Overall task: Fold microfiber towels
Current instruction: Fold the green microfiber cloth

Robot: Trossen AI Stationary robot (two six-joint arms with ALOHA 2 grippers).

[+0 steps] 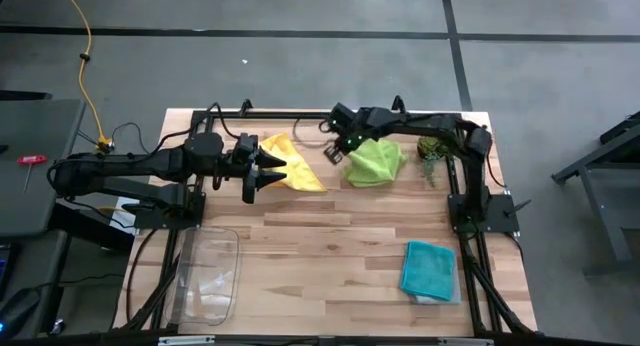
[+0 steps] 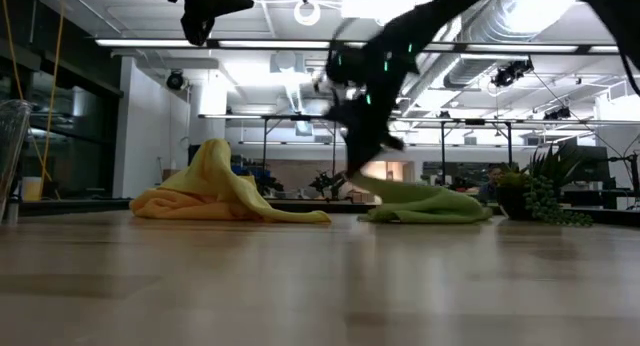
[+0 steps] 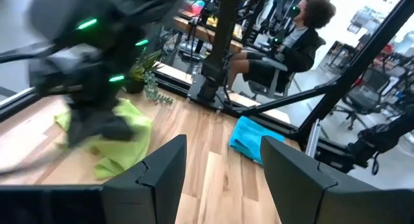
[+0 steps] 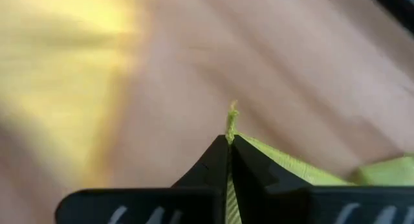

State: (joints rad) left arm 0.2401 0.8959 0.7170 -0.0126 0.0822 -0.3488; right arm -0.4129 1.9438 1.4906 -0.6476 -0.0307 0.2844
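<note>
A lime green towel (image 1: pixel 376 162) lies bunched at the table's far middle, with my right gripper (image 1: pixel 333 153) shut on its left end. To its left, a yellow towel (image 1: pixel 294 164) lies crumpled in a heap (image 2: pixel 215 191). My left gripper (image 1: pixel 262 172) hangs open above the table just left of the yellow towel, touching nothing; its fingers (image 3: pixel 162 175) frame bare wood. A teal towel (image 1: pixel 430 271) lies folded flat near the front right. My right gripper pinches a corner or edge tip of the lime green towel (image 4: pixel 231 118) between its two fingers, and a tuft sticks out past the fingertips. The fingers slant down from the table's right. The pinched end is raised a little (image 2: pixel 378 189); the rest lies on the table.
A small green plant (image 1: pixel 432 156) stands at the far right beside the green towel. A clear plastic tray (image 1: pixel 207 276) sits at the front left. Bare wood lies across the table's middle and front. A person (image 3: pixel 294 36) sits beyond the table.
</note>
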